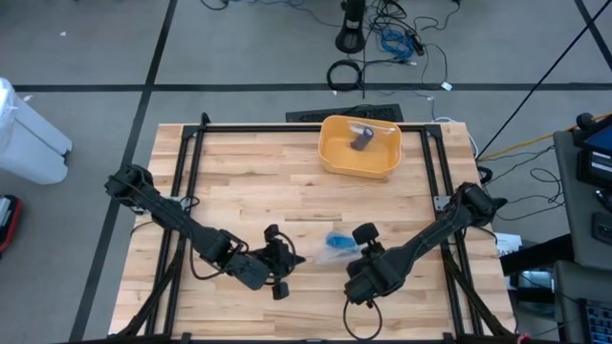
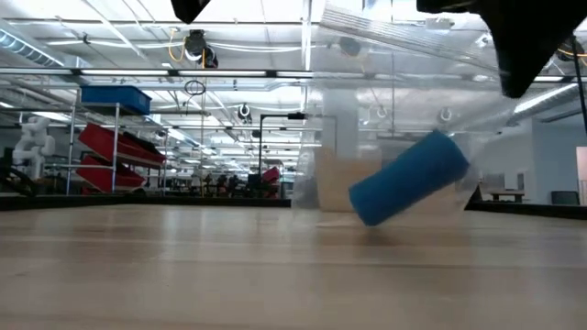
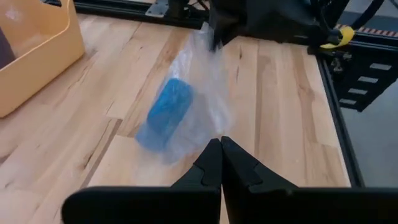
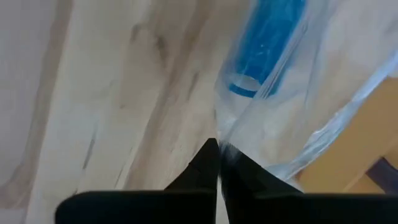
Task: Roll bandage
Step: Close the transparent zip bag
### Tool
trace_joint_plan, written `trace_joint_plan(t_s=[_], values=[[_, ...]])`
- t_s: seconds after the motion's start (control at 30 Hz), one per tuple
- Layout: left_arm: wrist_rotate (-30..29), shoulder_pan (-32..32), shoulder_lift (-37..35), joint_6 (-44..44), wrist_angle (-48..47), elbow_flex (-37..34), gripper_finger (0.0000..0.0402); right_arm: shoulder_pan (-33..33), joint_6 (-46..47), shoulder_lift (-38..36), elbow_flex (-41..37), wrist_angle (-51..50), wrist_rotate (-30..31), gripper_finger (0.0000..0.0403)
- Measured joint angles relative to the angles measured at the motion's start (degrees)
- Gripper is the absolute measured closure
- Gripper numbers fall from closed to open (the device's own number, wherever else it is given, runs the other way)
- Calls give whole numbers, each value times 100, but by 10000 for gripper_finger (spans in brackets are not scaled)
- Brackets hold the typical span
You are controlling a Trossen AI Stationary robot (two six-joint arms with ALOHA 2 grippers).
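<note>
A blue bandage roll (image 1: pixel 337 242) lies inside a clear plastic bag (image 3: pixel 202 93) near the table's front middle. In the low view the roll (image 2: pixel 410 178) sits tilted in the bag, with its lower end toward the tabletop. My right gripper (image 4: pixel 219 144) is shut on the bag and shows at the bag's right side in the high view (image 1: pixel 360 250). My left gripper (image 3: pixel 221 143) is shut and empty. It stands just left of the bag in the high view (image 1: pixel 298 258), with its tips close to the bag's edge. My right gripper pinches an edge of the clear bag (image 4: pixel 229 138) between its two fingers, a little way from the roll's open end (image 4: pixel 244 86). In the low view the bag's plastic (image 2: pixel 404 41) rises to the gripper and the roll sits tilted below. Whether one layer or several is held cannot be told.
A yellow bin (image 1: pixel 330 158) with a grey object (image 1: pixel 362 139) stands at the table's far middle. Black frame rails (image 1: pixel 287 127) run along the far edge and down both sides. Bare wood (image 1: pixel 258 182) lies between the bin and the grippers.
</note>
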Motion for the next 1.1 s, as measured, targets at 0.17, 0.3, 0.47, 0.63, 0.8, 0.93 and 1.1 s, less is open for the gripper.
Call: trace_joint_plan(t_s=[0.17, 0.3, 0.47, 0.63, 0.8, 0.93, 1.1], values=[[-6, 9, -1, 82, -408, 0, 401, 4, 420, -209, 208, 15, 223, 403], [-16, 9, 1, 618, -164, 0, 382, 45, 538, -465, 479, 111, 327, 403], [-39, 44, 56, 743, 159, 0, 335, 111, 382, -814, 565, 608, 322, 403], [-54, 222, 283, 545, 137, 0, 264, 187, 307, -906, 564, 723, 327, 403], [-38, 483, 616, 246, 70, -2, 193, 252, 283, -846, 559, 756, 410, 403], [155, 675, 701, 149, 105, -4, 153, 326, 104, -852, 542, 761, 639, 403], [162, 765, 697, 339, 505, -4, 137, 410, -87, -836, 533, 762, 640, 403]])
